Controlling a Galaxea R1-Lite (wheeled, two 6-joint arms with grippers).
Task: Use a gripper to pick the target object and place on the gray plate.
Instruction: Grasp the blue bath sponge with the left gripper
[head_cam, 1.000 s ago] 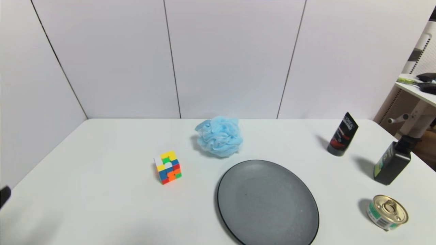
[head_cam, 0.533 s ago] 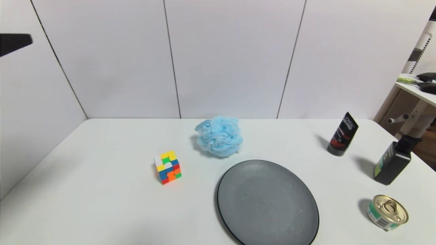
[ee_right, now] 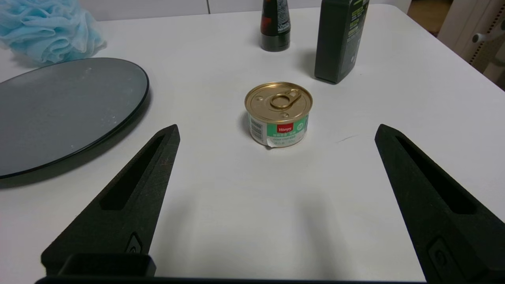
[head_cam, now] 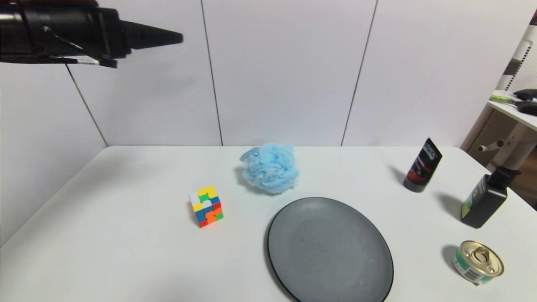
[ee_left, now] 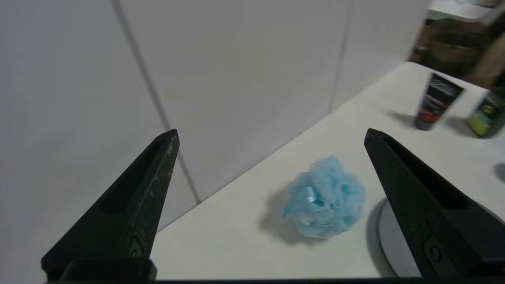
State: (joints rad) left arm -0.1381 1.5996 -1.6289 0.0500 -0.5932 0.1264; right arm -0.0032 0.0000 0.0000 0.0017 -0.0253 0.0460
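The light blue bath pouf (head_cam: 269,168) sits on the white table just behind the gray plate (head_cam: 329,251). My left gripper (head_cam: 178,38) is raised high at the upper left, well above and left of the pouf, pointing right. In the left wrist view its gripper (ee_left: 270,136) is open and empty, with the pouf (ee_left: 324,198) far below between the fingers and the plate's edge (ee_left: 388,232) beside it. My right gripper (ee_right: 276,134) is open and empty, low over the table's front right, outside the head view; its view shows the plate (ee_right: 59,110) and the pouf (ee_right: 45,29).
A multicoloured puzzle cube (head_cam: 207,206) stands left of the plate. A black tube (head_cam: 421,166), a dark bottle (head_cam: 484,200) and a small tin can (head_cam: 477,261) stand along the right side. The can (ee_right: 278,113) lies straight ahead of my right gripper. White walls enclose back and left.
My left arm has risen from the lower left edge to the upper left and swung rightward into view. The pouf, plate and other objects have not moved.
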